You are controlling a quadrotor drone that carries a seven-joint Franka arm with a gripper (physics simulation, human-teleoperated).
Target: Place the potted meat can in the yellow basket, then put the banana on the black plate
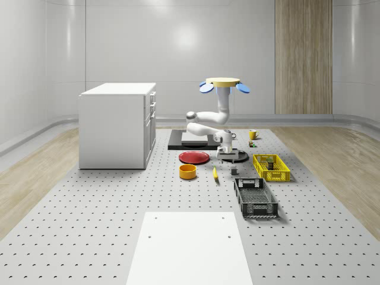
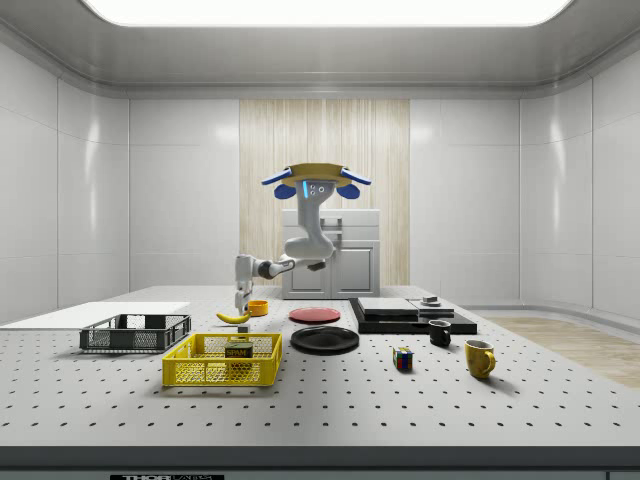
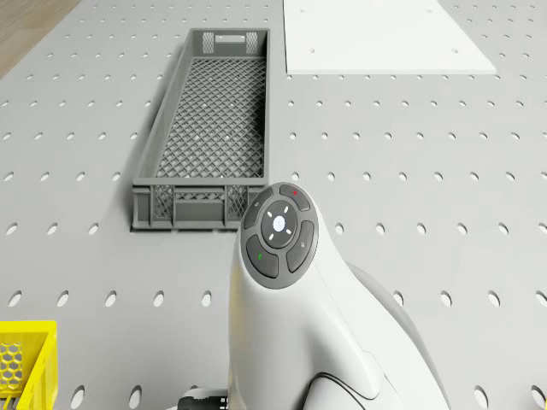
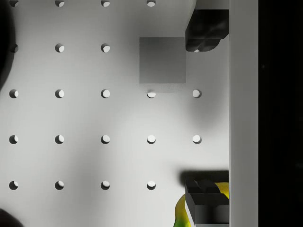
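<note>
Yellow basket (image 2: 222, 360) is already loaded with the can (image 2: 239, 350). The banana (image 1: 215, 173) is left lying on the table (image 1: 89, 214), near the black plate (image 2: 325, 340). The drone (image 1: 224, 85) is hovered behind it, pincer (image 1: 228, 158) spread wide and hung low just beside the banana.

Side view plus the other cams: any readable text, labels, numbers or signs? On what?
"THORLABS": table's front edge, side view; cut off by the picture's bottom, so only a likely reading.
Label on the can in the basket: light letters, too small to read.
Button pad on the arm, drone view: red and green marks, no letters.
Nothing else legible.
</note>
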